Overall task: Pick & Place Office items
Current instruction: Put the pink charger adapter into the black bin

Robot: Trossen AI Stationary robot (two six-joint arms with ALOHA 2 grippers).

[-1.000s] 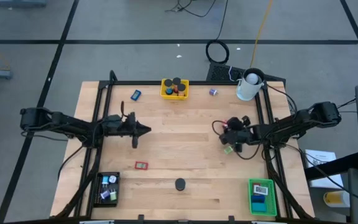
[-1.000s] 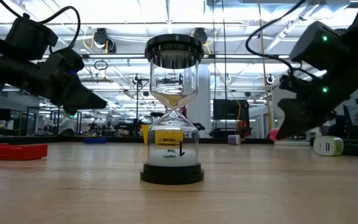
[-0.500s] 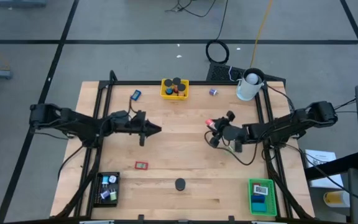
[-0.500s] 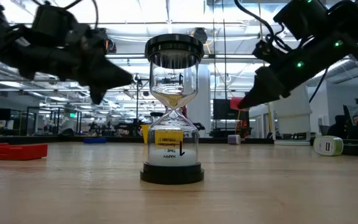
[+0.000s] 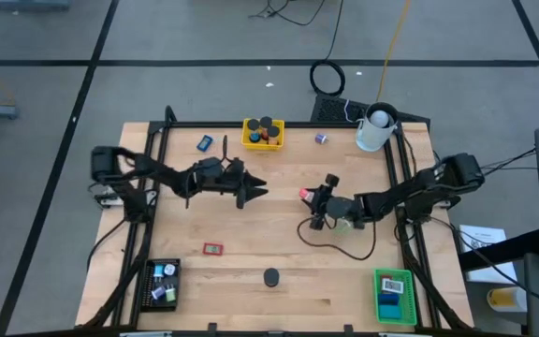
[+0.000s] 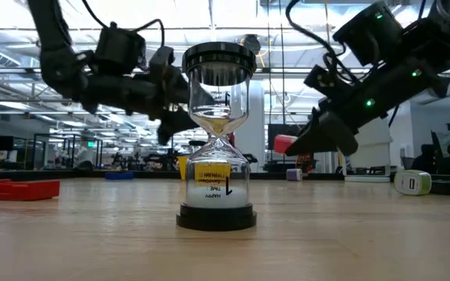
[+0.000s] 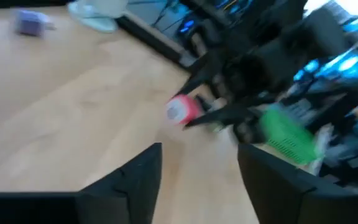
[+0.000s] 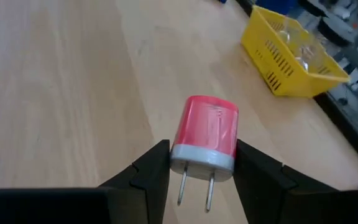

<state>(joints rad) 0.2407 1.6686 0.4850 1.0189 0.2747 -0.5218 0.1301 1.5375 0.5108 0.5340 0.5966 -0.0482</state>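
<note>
A red plug with a grey end and two prongs [image 8: 205, 137] sits in my right gripper [image 8: 202, 163], above the table's middle [image 5: 304, 195]. My left gripper [image 5: 256, 192] faces it from the left, a short way off. It is open [image 7: 199, 177] with nothing between its fingers. The same plug [image 7: 183, 110] shows ahead in the left wrist view. A green block [image 5: 344, 223] lies on the table under my right arm. An hourglass [image 5: 270, 277] stands upright near the front edge. A red item [image 5: 212, 248], a blue one [image 5: 204, 142] and a purple one [image 5: 321, 138] lie loose on the wood. My right gripper pinches the plug's grey prong end [image 8: 201, 159] between its two fingers, one on each side. The red body sticks out past the fingertips and the prongs point back toward the wrist. The fingers come from the table's right, slanting slightly down. The plug is lifted clear of the table.
A yellow tray [image 5: 263, 140] with items and a white cup [image 5: 374, 129] stand along the far edge. A black tray [image 5: 162, 283] sits at the front left, a green tray [image 5: 393, 295] at the front right. Bare wood lies between the two grippers and the hourglass.
Both grippers have travelled toward the table's middle and toward each other. My right gripper has carried the red plug leftward, clear of the table, and rolled its wrist. The green block stayed on the table. My left gripper has moved right, and its fingers have spread apart.
</note>
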